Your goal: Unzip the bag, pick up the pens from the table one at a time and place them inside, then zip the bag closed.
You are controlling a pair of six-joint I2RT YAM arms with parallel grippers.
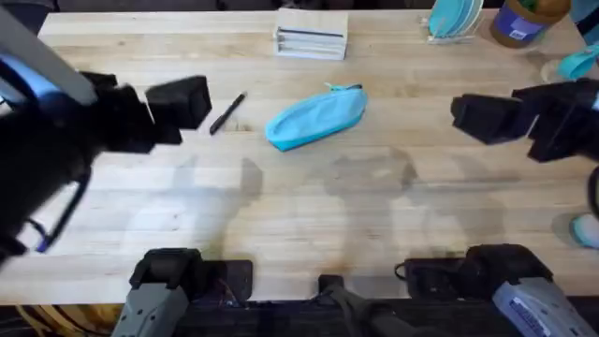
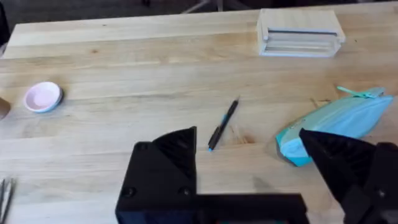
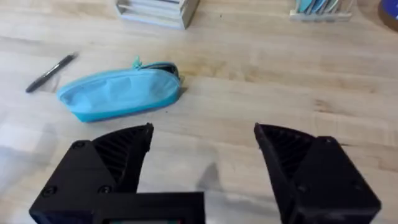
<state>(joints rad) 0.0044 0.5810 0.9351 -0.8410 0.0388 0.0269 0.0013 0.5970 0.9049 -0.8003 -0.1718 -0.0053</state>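
Bag (image 1: 315, 117), one only, is lying mid-table (image 1: 299, 215) with one pen (image 1: 227, 113) just to its left. Both the left gripper (image 2: 249, 158) and right gripper (image 3: 202, 149) are hanging with fingers apart. A small pink dish (image 2: 42, 97) is showing in the left wrist view.

Light-blue bag (image 1: 316, 118), seemingly black pen (image 1: 227, 113), pale striped wooden table (image 1: 299, 206).

Bright even light, soft shadows on the table (image 1: 309, 215), blurred near arms
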